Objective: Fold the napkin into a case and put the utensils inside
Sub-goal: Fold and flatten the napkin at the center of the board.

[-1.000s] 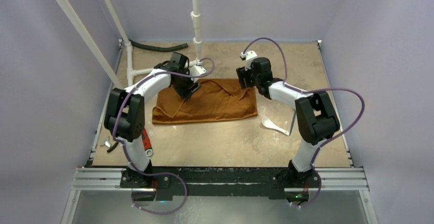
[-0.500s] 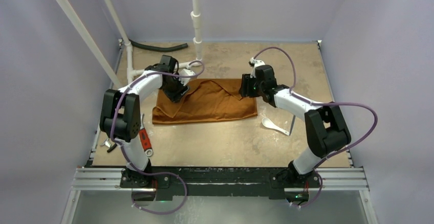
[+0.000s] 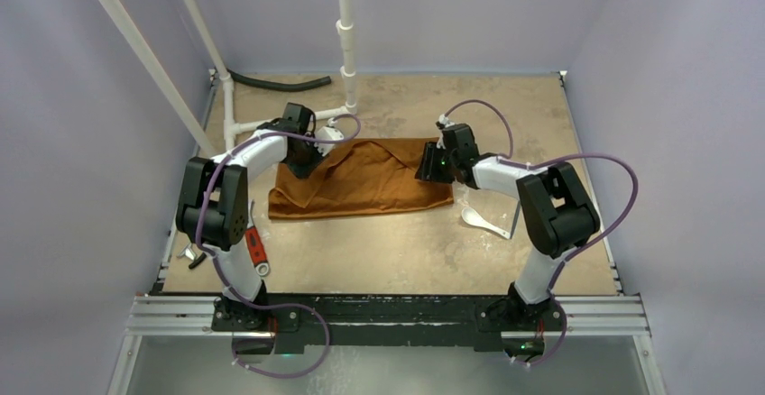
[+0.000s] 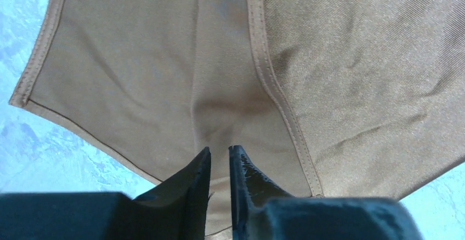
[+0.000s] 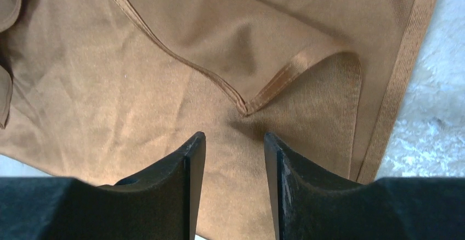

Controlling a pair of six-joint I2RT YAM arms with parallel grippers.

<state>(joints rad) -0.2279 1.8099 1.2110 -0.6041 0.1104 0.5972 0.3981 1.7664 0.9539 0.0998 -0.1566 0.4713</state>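
Note:
The rust-orange napkin (image 3: 370, 188) lies folded in a broad, creased rectangle at mid-table, not in the shape of a narrow case. My left gripper (image 3: 304, 157) is down on its far left corner. In the left wrist view the gripper (image 4: 218, 149) is slightly open over the napkin (image 4: 356, 59). My right gripper (image 3: 429, 167) rests at the far right corner, and its jaws (image 5: 234, 136) stand open over the napkin (image 5: 109, 86) just below a turned-back hemmed flap. Of the utensils, the white spoon (image 3: 483, 222) lies right of the napkin, beside a thin grey utensil (image 3: 513, 224).
A red-handled tool (image 3: 256, 246) and small silver-and-black pliers (image 3: 193, 255) lie by the left arm's base. White pipes (image 3: 346, 43) and a black hose (image 3: 280, 83) stand at the back. Purple walls close in the table (image 3: 397, 260) on three sides.
Both grippers have come down onto the napkin's far corners, the left moving leftward and the right moving nearer. The left jaws have narrowed over the cloth. The right jaws have narrowed.

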